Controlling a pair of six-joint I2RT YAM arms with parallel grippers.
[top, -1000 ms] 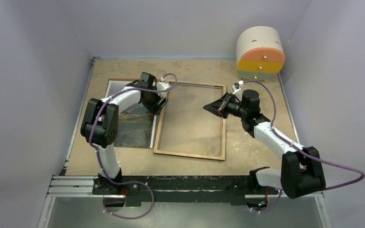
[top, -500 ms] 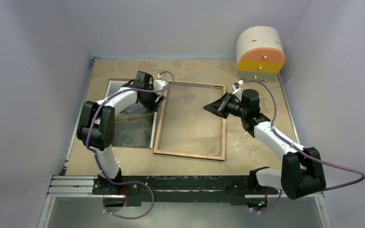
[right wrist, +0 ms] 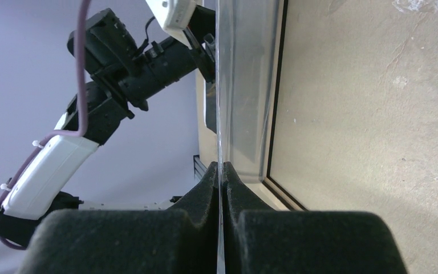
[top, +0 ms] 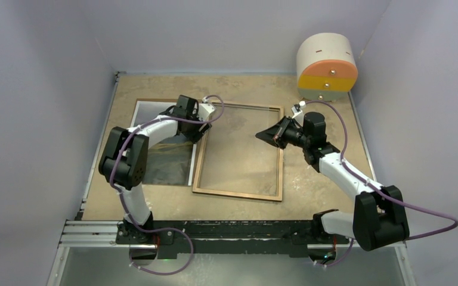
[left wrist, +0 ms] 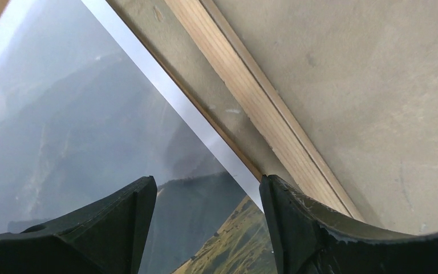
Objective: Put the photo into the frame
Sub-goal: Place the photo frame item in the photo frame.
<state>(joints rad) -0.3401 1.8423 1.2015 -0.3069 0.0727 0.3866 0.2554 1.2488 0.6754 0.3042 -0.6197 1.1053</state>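
Note:
The photo (top: 168,159), a misty mountain print with a white border, lies face up at the left on a brown backing board (top: 149,100). The frame (top: 238,192) lies beside it on the right, wood-brown side up. My left gripper (top: 195,126) is open and empty just above the photo's right edge (left wrist: 80,125), next to the frame's left rail (left wrist: 251,97). My right gripper (top: 272,134) is shut on the right edge of a clear pane (right wrist: 221,85), held over the frame's opening; the frame's rail (right wrist: 282,194) shows beneath it.
A round wooden drawer unit (top: 327,65) with orange and yellow fronts stands at the back right corner. Grey walls close in the table (top: 322,185) on three sides. The metal rail (top: 95,229) with the arm bases runs along the near edge.
My left gripper has shifted a little toward the back and then right along the photo's right edge. The right arm and the pane have not moved.

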